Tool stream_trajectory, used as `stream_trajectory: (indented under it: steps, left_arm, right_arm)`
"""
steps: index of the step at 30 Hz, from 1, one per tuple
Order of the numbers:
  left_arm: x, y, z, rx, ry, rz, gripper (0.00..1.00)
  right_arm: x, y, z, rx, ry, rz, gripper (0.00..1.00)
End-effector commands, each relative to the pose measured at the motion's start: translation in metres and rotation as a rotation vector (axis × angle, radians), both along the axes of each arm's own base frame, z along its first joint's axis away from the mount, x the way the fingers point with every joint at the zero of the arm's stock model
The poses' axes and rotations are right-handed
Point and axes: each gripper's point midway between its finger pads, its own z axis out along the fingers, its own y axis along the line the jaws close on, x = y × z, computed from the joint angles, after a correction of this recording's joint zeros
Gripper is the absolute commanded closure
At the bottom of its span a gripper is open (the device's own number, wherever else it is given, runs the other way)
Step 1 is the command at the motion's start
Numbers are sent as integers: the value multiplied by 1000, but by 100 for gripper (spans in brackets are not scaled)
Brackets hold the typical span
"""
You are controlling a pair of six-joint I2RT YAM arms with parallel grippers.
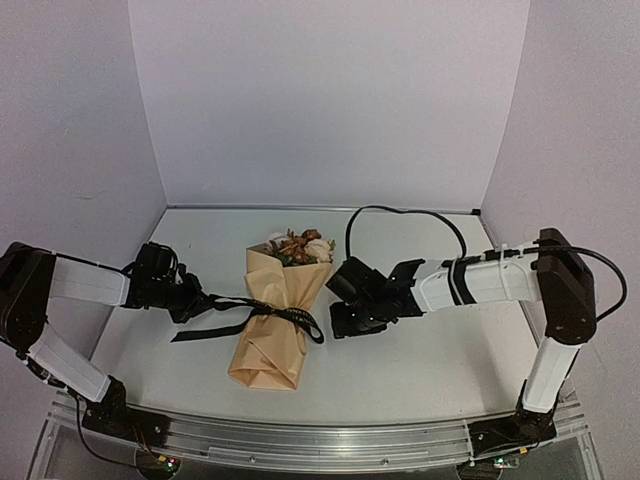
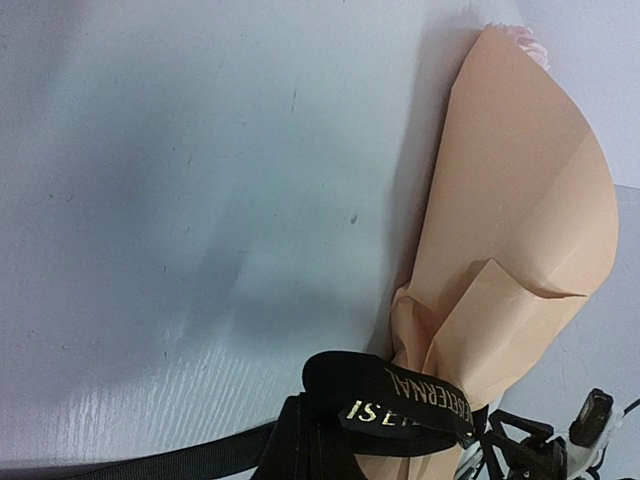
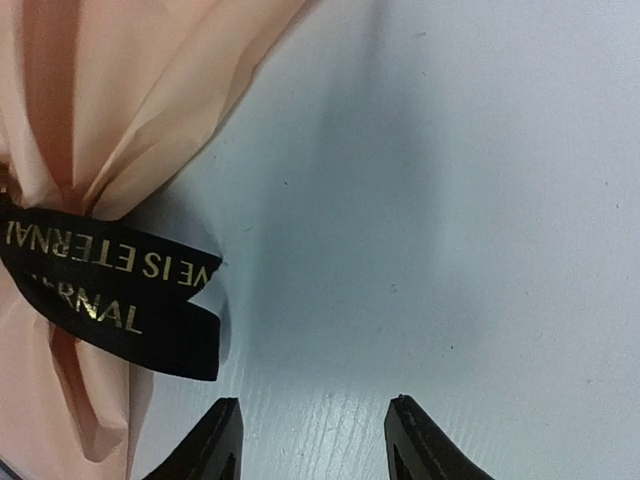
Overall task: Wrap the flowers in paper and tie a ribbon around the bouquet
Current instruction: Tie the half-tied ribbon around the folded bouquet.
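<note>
The bouquet (image 1: 272, 335) lies in the middle of the table, a tan paper (image 2: 520, 220) cone with the flowers (image 1: 300, 247) showing at its far end. The black ribbon (image 1: 285, 316) with gold lettering circles its pinched waist. My left gripper (image 1: 203, 303) is shut on the ribbon's left strand, which runs taut to the waist, with a tail trailing on the table. My right gripper (image 3: 312, 412) is open just right of the waist, with nothing between its fingers. The two loose ribbon ends (image 3: 160, 300) lie just ahead and to the left of its fingertips (image 3: 225, 418).
White table (image 1: 420, 350) enclosed by pale walls at the back and both sides. A black cable (image 1: 400, 212) loops over the right arm. A metal rail (image 1: 320, 445) carrying the arm bases runs along the near edge.
</note>
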Motion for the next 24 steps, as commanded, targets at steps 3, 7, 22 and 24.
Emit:
stream_trajectory:
  steps: [3, 7, 22, 24]
  left_arm:
    - [13, -9, 15, -15, -53, -54, 100]
    - [13, -10, 15, -16, -51, -56, 100]
    - [12, -9, 15, -15, -45, -56, 100]
    - [12, -9, 15, -15, -46, -55, 100]
  right_arm:
    - [5, 46, 28, 23, -61, 237, 53]
    - [-6, 55, 29, 1, -80, 306, 56]
    - [9, 58, 10, -183, -158, 284, 61]
    - [10, 56, 14, -182, -168, 271, 61]
